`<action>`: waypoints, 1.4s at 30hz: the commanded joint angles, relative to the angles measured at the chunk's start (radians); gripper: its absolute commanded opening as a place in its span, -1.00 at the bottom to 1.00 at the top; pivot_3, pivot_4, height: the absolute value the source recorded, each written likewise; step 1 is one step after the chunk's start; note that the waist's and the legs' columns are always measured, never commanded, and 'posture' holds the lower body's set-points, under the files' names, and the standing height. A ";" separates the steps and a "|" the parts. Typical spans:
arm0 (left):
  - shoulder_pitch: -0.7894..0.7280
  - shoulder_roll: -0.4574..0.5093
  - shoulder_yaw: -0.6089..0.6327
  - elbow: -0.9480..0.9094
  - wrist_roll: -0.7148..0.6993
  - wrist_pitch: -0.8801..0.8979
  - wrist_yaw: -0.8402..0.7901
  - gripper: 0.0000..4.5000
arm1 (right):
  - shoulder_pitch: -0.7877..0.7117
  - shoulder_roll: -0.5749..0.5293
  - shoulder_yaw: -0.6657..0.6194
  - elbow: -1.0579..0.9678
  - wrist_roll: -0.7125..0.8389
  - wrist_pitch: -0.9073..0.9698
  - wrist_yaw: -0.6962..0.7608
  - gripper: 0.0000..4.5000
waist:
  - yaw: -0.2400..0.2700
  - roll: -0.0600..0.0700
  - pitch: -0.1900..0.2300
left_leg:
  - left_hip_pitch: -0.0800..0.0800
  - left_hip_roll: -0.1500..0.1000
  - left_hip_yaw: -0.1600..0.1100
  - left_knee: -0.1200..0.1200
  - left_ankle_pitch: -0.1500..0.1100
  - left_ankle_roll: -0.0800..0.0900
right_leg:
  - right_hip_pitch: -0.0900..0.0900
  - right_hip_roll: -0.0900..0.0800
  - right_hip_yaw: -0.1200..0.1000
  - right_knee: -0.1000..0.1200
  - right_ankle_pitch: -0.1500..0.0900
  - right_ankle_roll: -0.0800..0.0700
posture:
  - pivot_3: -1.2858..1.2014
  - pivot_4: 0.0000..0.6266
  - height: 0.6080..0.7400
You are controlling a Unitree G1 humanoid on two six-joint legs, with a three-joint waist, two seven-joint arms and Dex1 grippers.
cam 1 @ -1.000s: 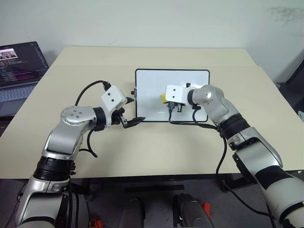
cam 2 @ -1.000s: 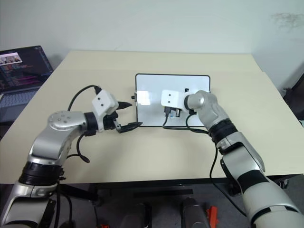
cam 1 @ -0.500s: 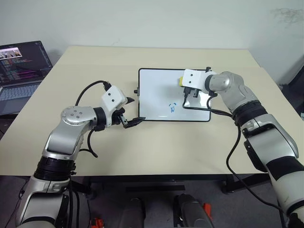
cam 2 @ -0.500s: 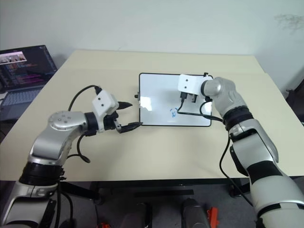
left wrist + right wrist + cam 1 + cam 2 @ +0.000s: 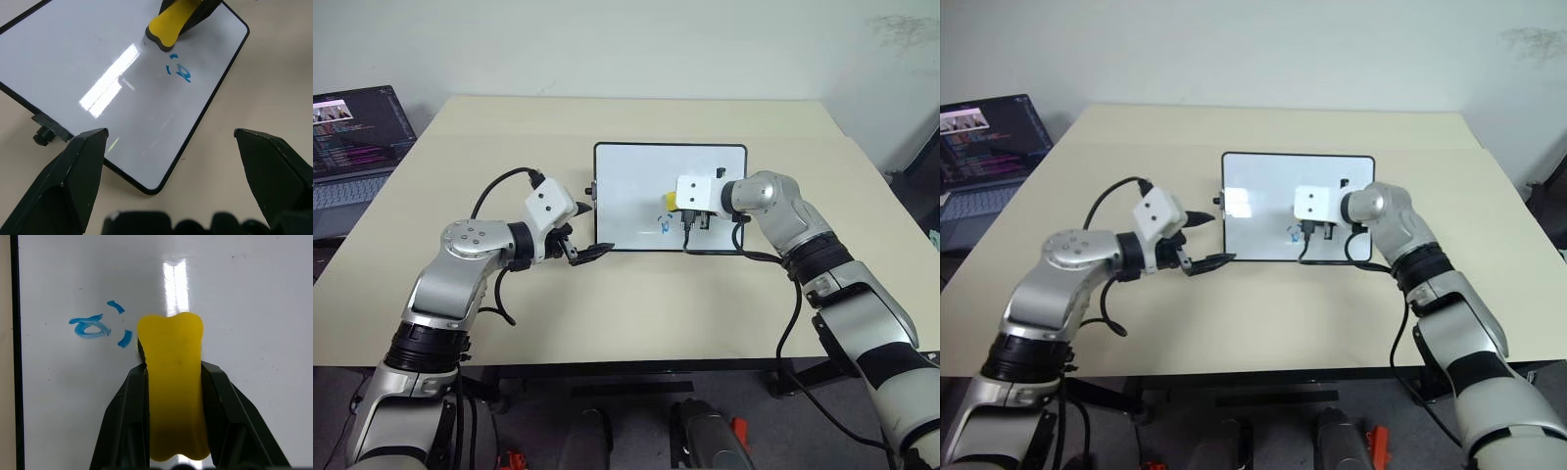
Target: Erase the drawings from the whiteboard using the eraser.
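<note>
Right wrist view: eraser pinched between both black fingers, pressed flat on board, just beside the blue marks.
Right gripper: clamped tight on eraser, over the board's near-middle part.
Left gripper: fingers spread wide, holding nothing, hovering off the board's left edge over the table.
Board place: flat on the table mid-scene, long side toward the robot.
Drawings: a small blue loop and two short dashes near the board's near edge; rest of the surface wiped white.
Step in hand: wiping, likely near the end of the task.
Next move: slide the eraser sideways across the last strokes, pad kept flat and pressed down.
Count: one board, one eraser, one small cluster of marks, two grippers, one laptop at far left.
</note>
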 commanded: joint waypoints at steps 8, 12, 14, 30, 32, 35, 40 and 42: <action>-0.017 0.007 0.018 -0.015 -0.001 -0.013 -0.001 1.00 | -0.107 0.018 -0.034 0.125 -0.004 0.017 -0.148 -0.53 | 0.000 0.000 0.000 | 0.000 0.000 0.000 0.000 0.000 0.000 | 0.000 -0.001 0.000 0.000 0.000 0.000 | 0.03 -0.52 1.00; -0.020 0.004 0.017 -0.020 -0.003 -0.009 0.001 1.00 | -0.093 0.052 -0.021 0.097 0.003 0.025 -0.127 -0.53 | -0.008 0.000 0.000 | 0.000 0.000 0.000 0.000 0.000 0.000 | 0.000 0.000 0.001 0.000 0.000 0.000 | 0.03 -0.52 1.00; -0.017 0.006 0.018 -0.021 -0.003 -0.009 0.000 1.00 | -0.072 0.062 -0.010 0.065 0.005 0.022 -0.094 -0.53 | -0.012 0.000 0.000 | 0.000 0.000 0.000 0.000 0.000 0.000 | 0.000 0.000 0.001 0.000 0.000 0.000 | 0.03 -0.52 1.00; -0.019 0.005 0.016 -0.019 -0.001 -0.009 0.003 1.00 | -0.029 0.052 -0.003 0.010 -0.022 0.063 -0.070 -0.53 | -0.005 0.000 0.000 | 0.000 0.000 -0.001 -0.002 0.000 0.000 | -0.001 0.000 0.000 0.000 -0.001 0.000 | 0.03 -0.52 1.00; -0.021 0.003 0.014 -0.018 0.000 -0.011 0.002 1.00 | -0.056 0.036 -0.015 0.049 -0.020 0.063 -0.101 -0.53 | -0.004 0.000 0.000 | 0.000 0.000 -0.001 -0.002 0.000 0.000 | -0.001 0.000 0.000 0.000 -0.001 0.000 | 0.03 -0.52 1.00; -0.021 0.002 0.013 -0.018 0.000 -0.011 0.002 1.00 | -0.090 0.010 -0.026 0.110 -0.017 0.058 -0.138 -0.53 | 0.000 0.000 0.000 | 0.000 0.000 -0.001 -0.001 0.000 0.000 | -0.001 0.000 0.000 0.000 0.000 0.000 | 0.03 -0.52 1.00; -0.022 0.003 0.013 -0.018 -0.001 -0.013 0.000 1.00 | -0.113 -0.026 -0.026 0.167 -0.017 0.035 -0.148 -0.53 | 0.005 0.000 0.000 | 0.000 -0.001 0.000 -0.001 0.000 0.000 | 0.000 -0.001 0.000 -0.001 0.000 0.000 | 0.03 -0.52 1.00; -0.024 0.003 0.012 -0.016 0.000 -0.014 -0.001 1.00 | -0.112 -0.040 -0.027 0.177 -0.018 0.027 -0.146 -0.53 | 0.005 0.000 0.000 | 0.000 -0.001 0.000 -0.001 0.000 0.000 | 0.000 -0.001 0.000 -0.001 0.000 0.000 | 0.03 -0.52 1.00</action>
